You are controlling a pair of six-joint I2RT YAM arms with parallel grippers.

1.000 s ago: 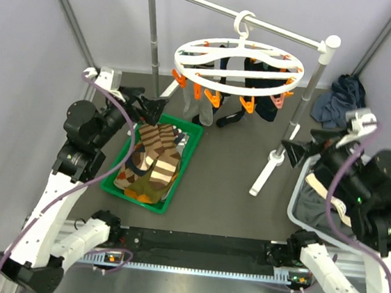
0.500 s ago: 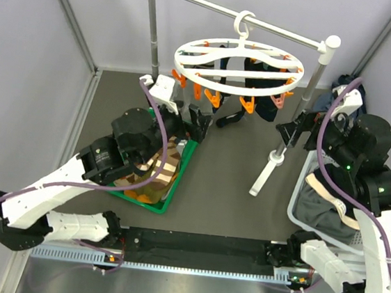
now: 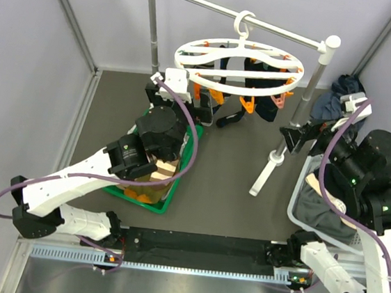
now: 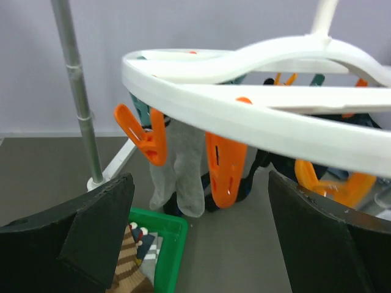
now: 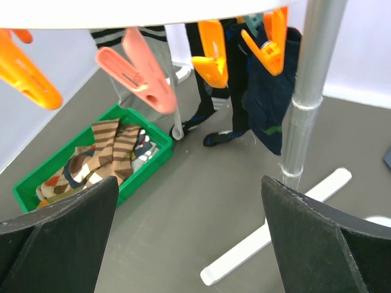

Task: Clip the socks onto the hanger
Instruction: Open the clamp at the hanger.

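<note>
Overhead first: hanger hangs from the rail, our left gripper just under its near-left rim, right gripper off to the other side, both spread wide and empty. Left wrist: an orange clip that looks free dangles dead ahead, so we should square up on its tabs. Right wrist: loose socks lie in the green tray; one needs fetching before any squeeze

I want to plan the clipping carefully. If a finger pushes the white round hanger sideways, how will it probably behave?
The hanger hangs from the rail by one hook, so it will likely swing or turn rather than resist. It is thin plastic and looks light, so even a small push may move it.
</note>
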